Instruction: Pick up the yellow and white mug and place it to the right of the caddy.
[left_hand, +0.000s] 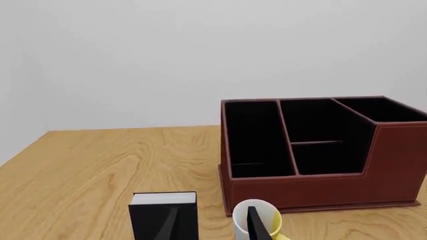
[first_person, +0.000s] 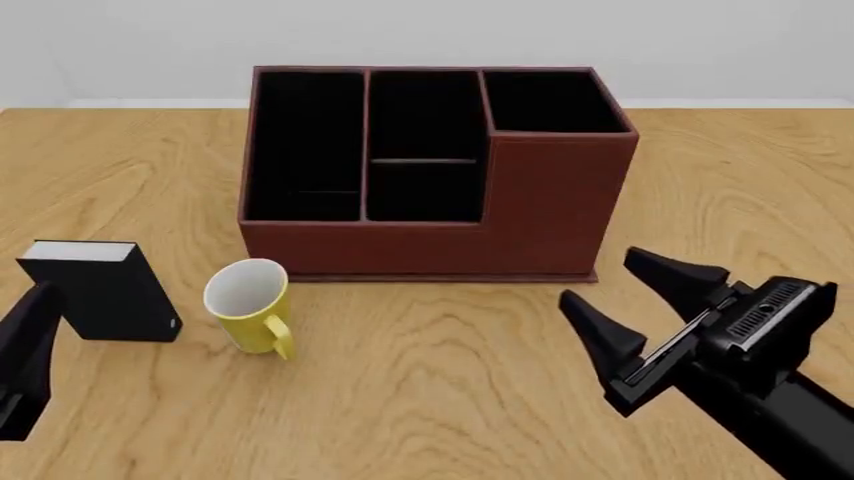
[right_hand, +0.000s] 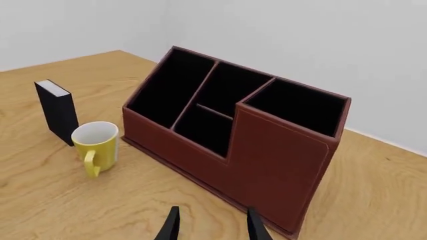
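Front view is showing the right pincer (first_person: 638, 303) gaping wide, empty, well clear of the yellow and white mug (first_person: 250, 303) beside the caddy (first_person: 427, 190).

Surfaces: mostly matt, nothing shiny.
Table (first_person: 441, 370) grained wood; caddy (first_person: 561, 200) leather-look, black lining; mug (first_person: 250, 305) smooth, probably ceramic; black block (first_person: 114, 295) matt; right gripper (first_person: 643, 308) matt black plastic.

In the left wrist view the black block (left_hand: 164, 215) and yellow and white mug (left_hand: 257, 220) were cut off at the bottom edge. The left gripper (first_person: 20, 365) was cropped at the front view's lower left.
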